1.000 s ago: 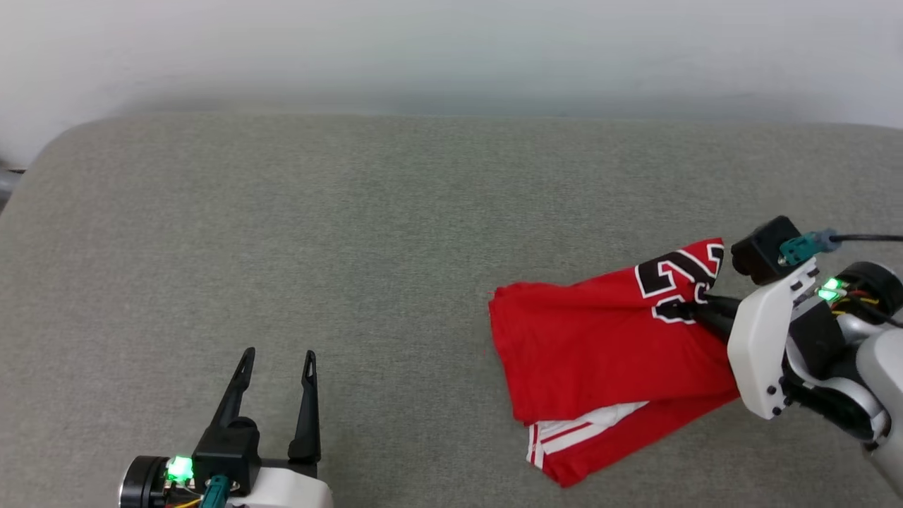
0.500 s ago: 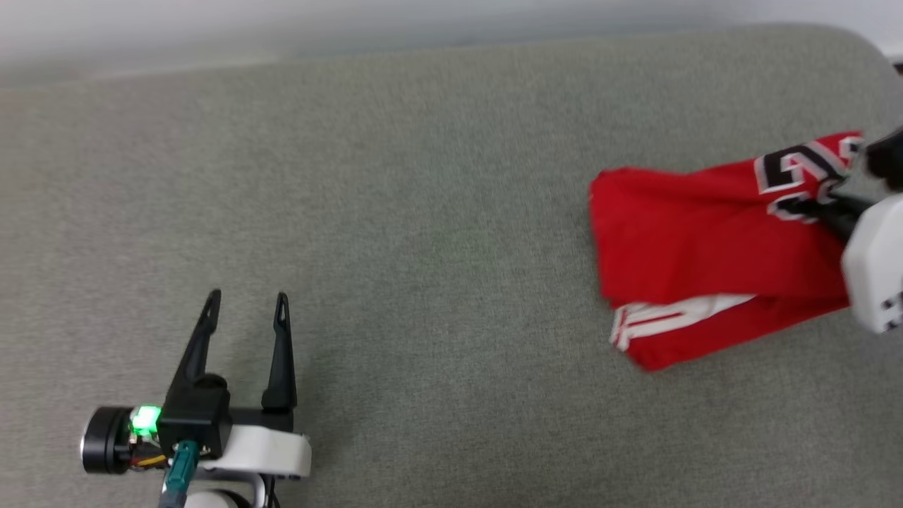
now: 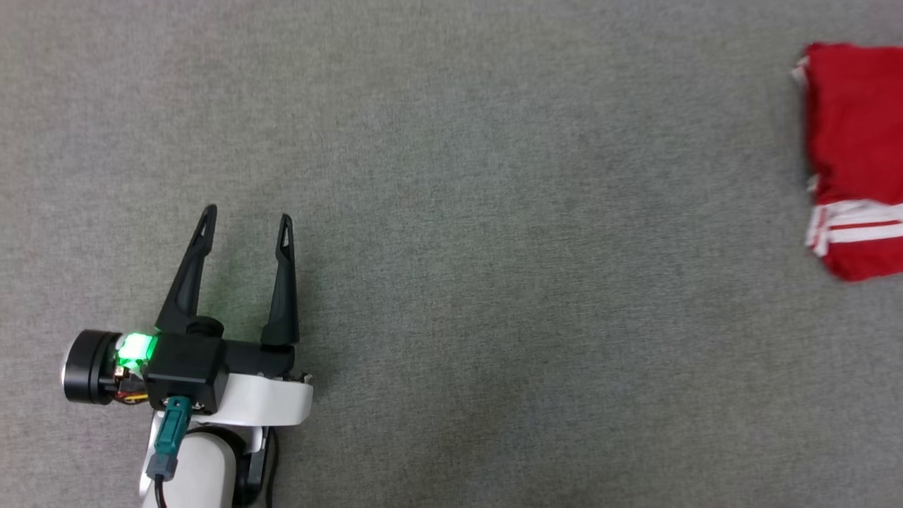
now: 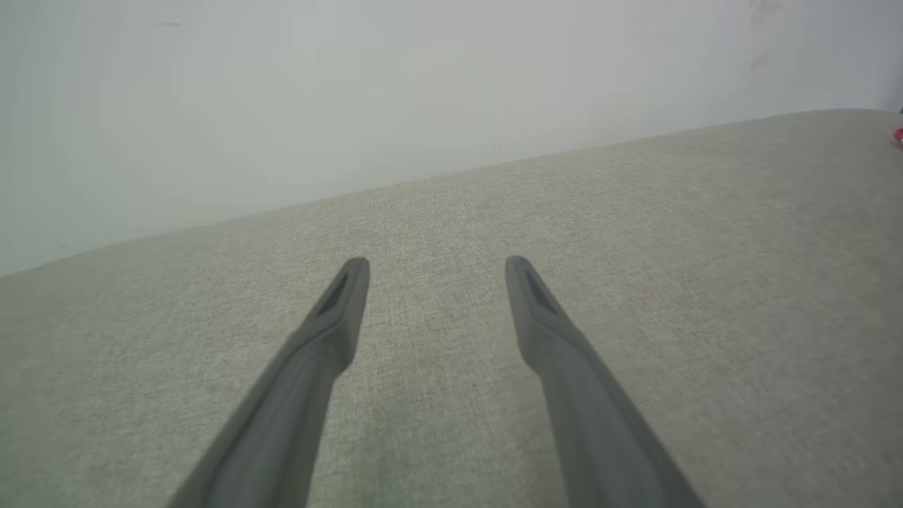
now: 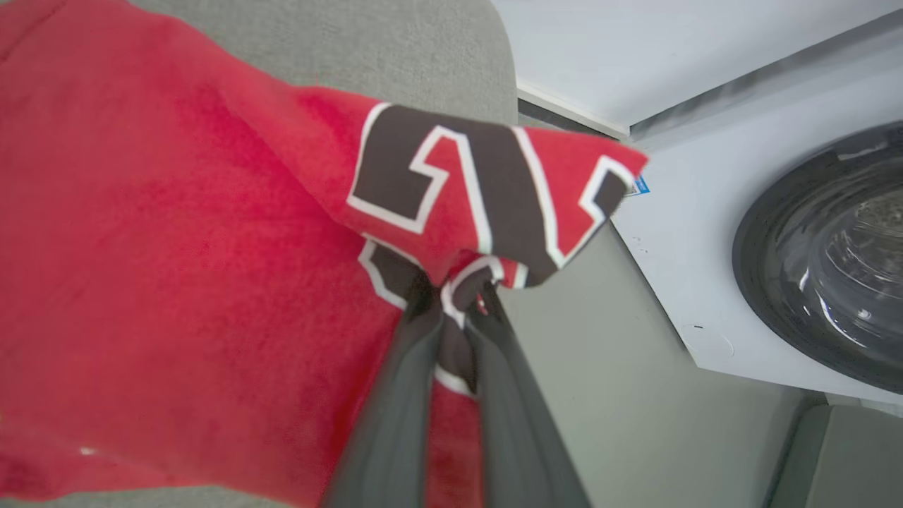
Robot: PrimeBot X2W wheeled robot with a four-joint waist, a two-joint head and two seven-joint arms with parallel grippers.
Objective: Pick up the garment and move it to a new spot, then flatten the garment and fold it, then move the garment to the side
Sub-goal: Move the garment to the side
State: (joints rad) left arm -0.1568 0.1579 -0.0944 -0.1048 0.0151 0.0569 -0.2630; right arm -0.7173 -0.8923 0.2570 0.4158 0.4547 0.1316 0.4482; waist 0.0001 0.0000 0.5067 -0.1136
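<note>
The garment (image 3: 853, 141), a folded bright red jersey with a white striped sleeve showing, lies at the far right edge of the head view on the grey cushion. In the right wrist view the garment (image 5: 176, 247) spreads to the left, and my right gripper (image 5: 455, 296) is shut on a bunched fold of it by the dark white-outlined numerals. My left gripper (image 3: 245, 220) hovers low at the lower left of the head view, far from the garment. My left gripper (image 4: 437, 267) stands open with nothing between its fingers.
The grey fabric cushion (image 3: 494, 282) stretches wide between the left gripper and the garment. Beyond the cushion's edge stands a white washing machine (image 5: 705, 233) with a dark round door (image 5: 825, 254). A pale wall (image 4: 353, 85) rises behind the cushion.
The head camera has swung left and down, so the garment now sits at the right edge. The right gripper keeps its grip on the garment. The left gripper stays open.
</note>
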